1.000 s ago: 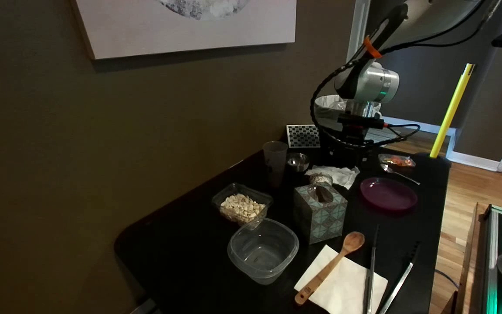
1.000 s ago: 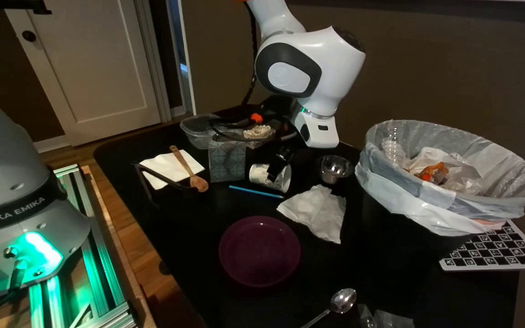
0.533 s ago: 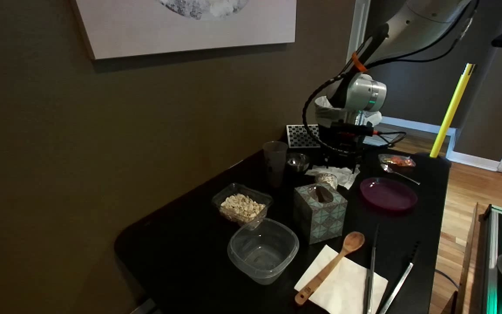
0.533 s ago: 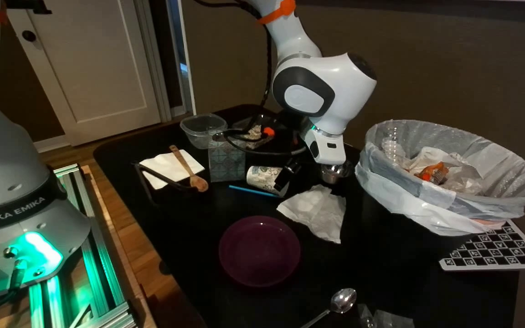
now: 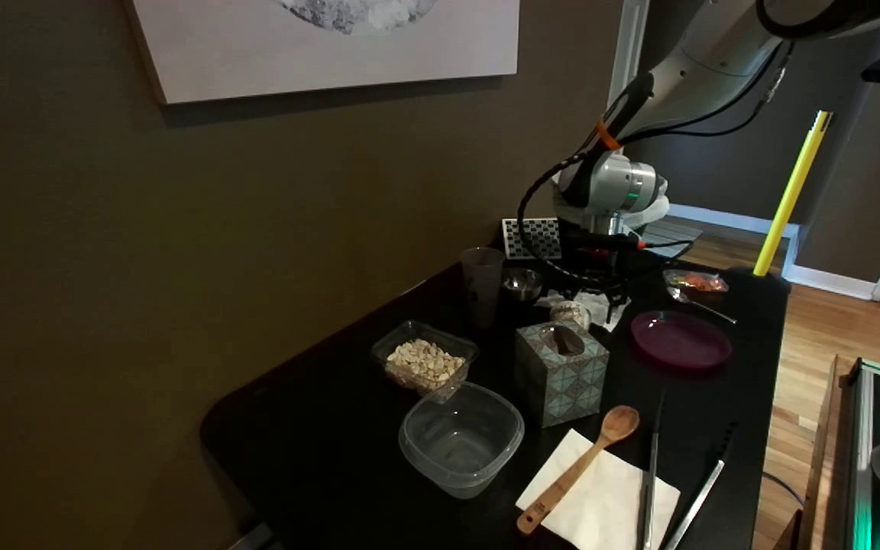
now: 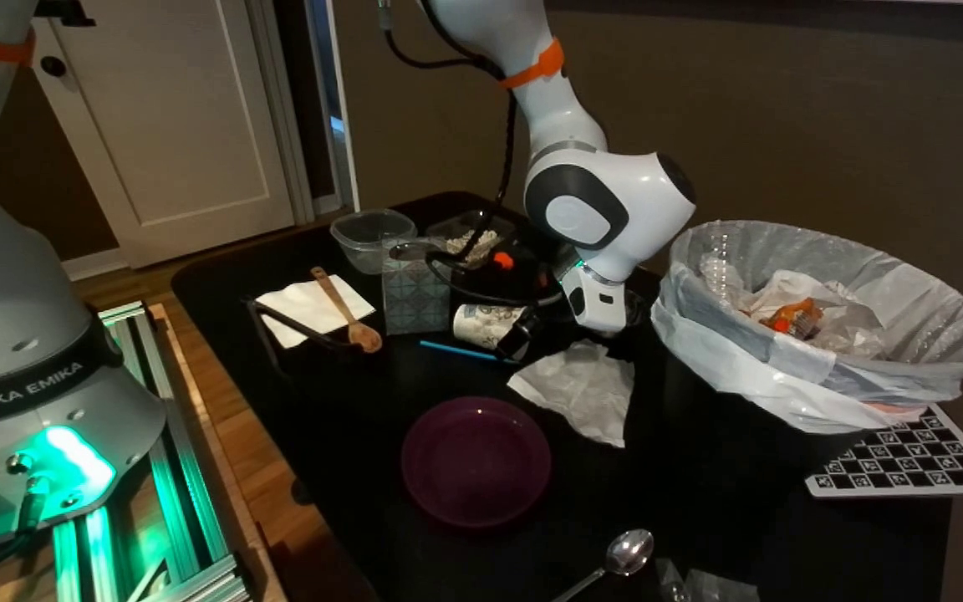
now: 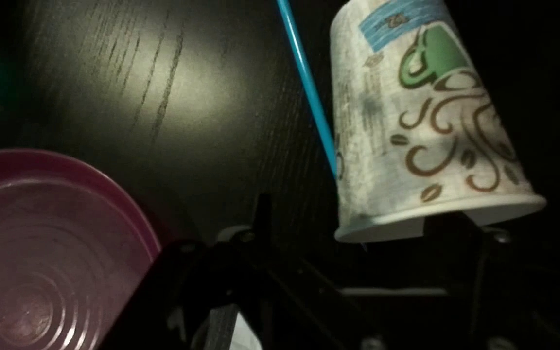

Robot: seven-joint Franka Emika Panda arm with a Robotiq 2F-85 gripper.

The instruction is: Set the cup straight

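Observation:
The cup (image 7: 406, 107), white paper with a coffee print, lies on its side on the dark table. It also shows in an exterior view (image 6: 481, 323) beside the greenish tissue box (image 6: 416, 293), and in an exterior view (image 5: 571, 312) partly behind that box (image 5: 562, 382). Its mouth faces my gripper (image 7: 355, 210). My gripper is open. One finger stands outside the cup, left of its rim in the wrist view. The other seems to reach into the mouth, its tip hidden by the cup wall. In the exterior views my gripper is dark and low by the mouth (image 6: 523, 334).
A blue stick (image 7: 306, 78) lies beside the cup. A purple plate (image 6: 476, 461) and a crumpled napkin (image 6: 579, 389) lie near. A metal bowl (image 5: 522, 284) and dark tumbler (image 5: 482, 283) stand toward the wall. A lined trash bin (image 6: 824, 368) stands farther off.
The arm has come down and my gripper has moved lower, with its dark finger at the cup's mouth end. The cup has shifted and turned slightly on the table.

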